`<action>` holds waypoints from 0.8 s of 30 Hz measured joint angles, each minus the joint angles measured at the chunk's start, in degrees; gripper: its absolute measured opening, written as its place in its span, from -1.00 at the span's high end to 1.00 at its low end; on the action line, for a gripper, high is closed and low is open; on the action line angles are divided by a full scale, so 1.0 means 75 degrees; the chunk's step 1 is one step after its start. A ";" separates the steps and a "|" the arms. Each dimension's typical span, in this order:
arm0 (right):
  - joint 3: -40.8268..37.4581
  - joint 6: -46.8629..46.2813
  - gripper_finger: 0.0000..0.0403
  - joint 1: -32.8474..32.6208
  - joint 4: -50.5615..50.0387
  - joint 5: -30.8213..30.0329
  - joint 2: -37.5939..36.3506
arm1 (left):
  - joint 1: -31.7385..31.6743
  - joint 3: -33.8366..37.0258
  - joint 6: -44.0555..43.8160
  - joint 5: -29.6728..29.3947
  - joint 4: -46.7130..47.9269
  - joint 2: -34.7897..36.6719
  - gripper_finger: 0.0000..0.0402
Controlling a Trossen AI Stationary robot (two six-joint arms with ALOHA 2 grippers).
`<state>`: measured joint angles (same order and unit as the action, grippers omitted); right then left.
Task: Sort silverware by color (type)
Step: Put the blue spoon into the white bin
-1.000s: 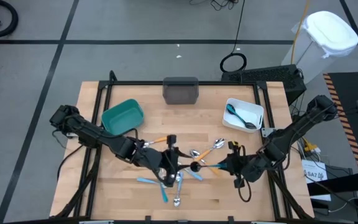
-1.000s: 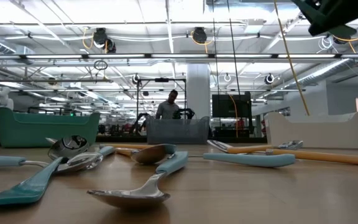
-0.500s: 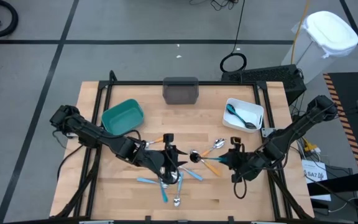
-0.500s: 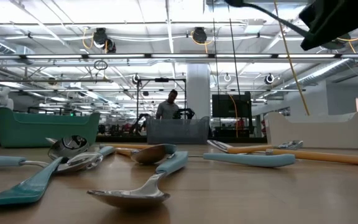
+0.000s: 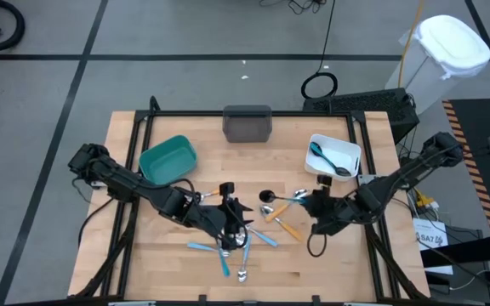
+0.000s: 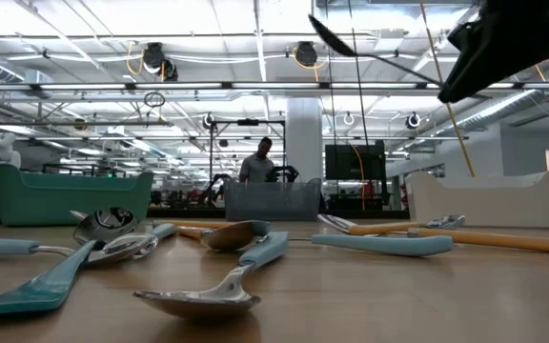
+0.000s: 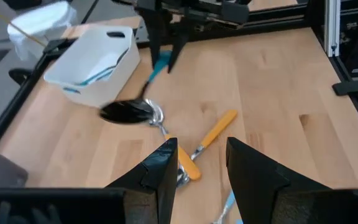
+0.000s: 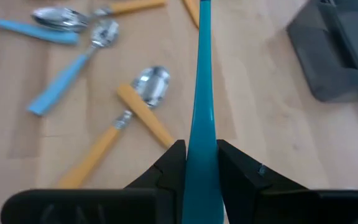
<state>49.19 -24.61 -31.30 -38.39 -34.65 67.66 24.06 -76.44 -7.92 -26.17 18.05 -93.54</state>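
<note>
My right gripper hangs above the table's right half, shut on a spoon with a black head and a teal-blue handle. In the low view the spoon shows high above the table beside that gripper. My left gripper hovers open over the middle of the table with nothing between its fingers. Under and around it the loose silverware lies flat on the wood: blue-handled and orange-handled pieces and a silver spoon. My right gripper pinches the spoon's teal-blue handle between its two fingers, near the handle's free end. The handle runs on in line with the fingers, toward the table's left. The spoon is lifted clear, black head farthest from the gripper.
Three bins stand toward the far edge: a teal one at the left, a grey one in the middle, and a white one at the right holding blue-handled black pieces. Bare wood lies near the right front corner.
My right gripper has carried the black-headed spoon toward the table's far edge and the white bin, swinging as it goes; the spoon stays clear of the table. My left gripper has tipped and rolled a little in place, still open.
</note>
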 joint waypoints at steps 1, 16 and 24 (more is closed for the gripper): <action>0.0000 0.0011 0.66 0.0105 -0.0097 0.0000 0.0000 | 0.0010 0.0000 -0.0107 0.0000 0.0055 -0.0002 0.32; 0.0000 -0.1127 0.66 0.1502 -0.2298 0.0010 0.0000 | 0.0209 0.0013 -0.0757 0.0030 0.0242 -0.0316 0.32; 0.0003 -0.3206 0.66 0.1892 -0.4416 -0.0841 0.0000 | 0.0126 0.0009 -0.0259 0.0052 0.0191 -0.0437 0.32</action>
<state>49.21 -48.66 -17.11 -71.52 -40.96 67.66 25.01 -76.38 -9.86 -25.78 19.49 -96.82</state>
